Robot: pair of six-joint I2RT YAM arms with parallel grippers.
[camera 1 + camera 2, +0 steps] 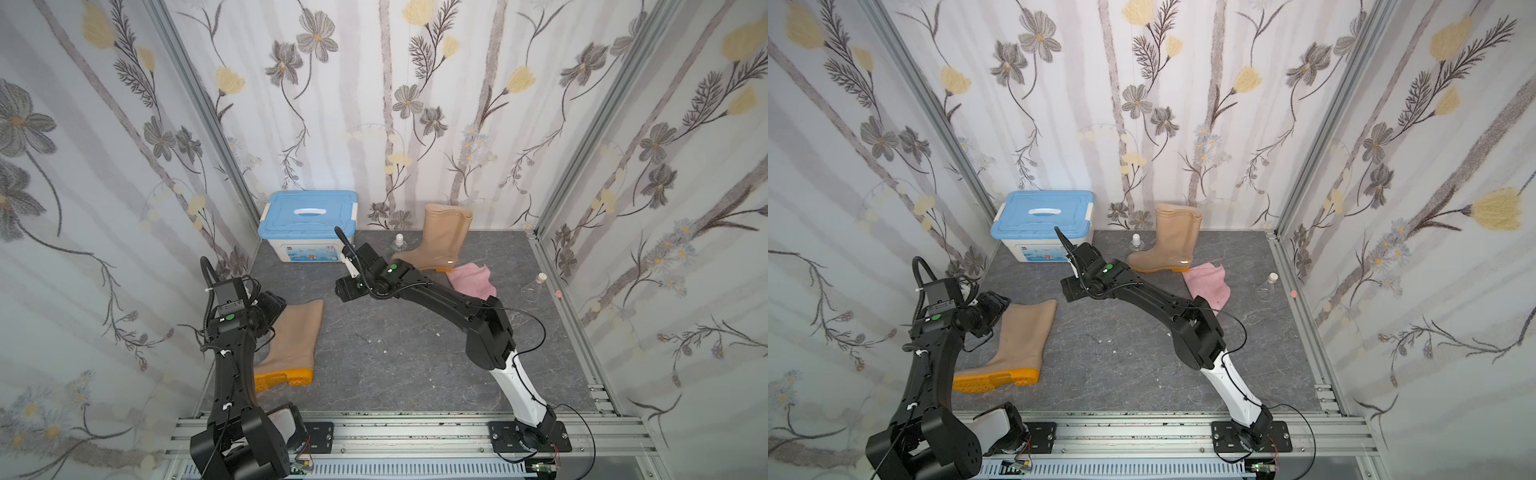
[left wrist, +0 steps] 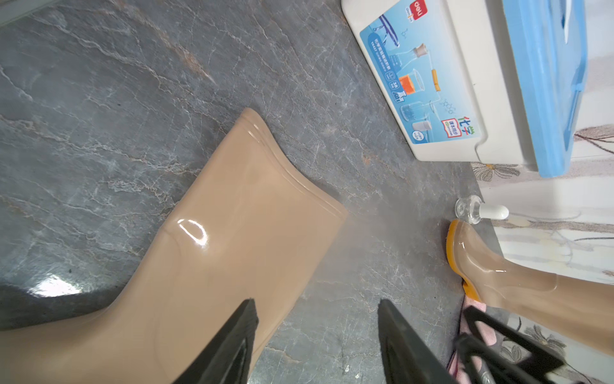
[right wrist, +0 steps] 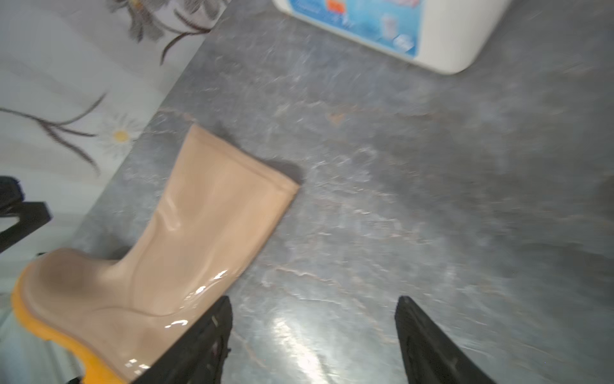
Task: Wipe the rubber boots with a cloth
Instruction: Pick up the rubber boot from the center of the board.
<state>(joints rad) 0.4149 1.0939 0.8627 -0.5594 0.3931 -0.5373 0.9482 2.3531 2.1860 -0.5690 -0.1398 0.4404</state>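
Neither arm has the cloth [image 1: 471, 278] yet. It lies crumpled on the grey floor [image 1: 395, 353], just beside the heel of the standing boot [image 1: 442, 241], well behind the right gripper [image 3: 314, 299] and partly hidden by that arm in both top views. From where I stand, no wiping can start until one of them goes back for it.

The right jaws stand wide with only bare floor between them. The lying boot [image 1: 297, 336] sits ahead of them and off to one side; the wrist view is smeared, so the arm seems to be on the move.

The left gripper [image 2: 317, 304] is parted to a middling width and empty. One finger hangs over the lying boot's shaft, the other over open floor beyond its edge. I cannot tell whether it touches the rubber. My guess is that it waits there to pin the shaft.

That boot lies on its side, offering one broad glossy flank upward, which suits a wipe. A blue-lidded box [image 1: 309, 216] and a small glass bottle [image 1: 399, 243] stand farther ahead of both jaws, out of the way.
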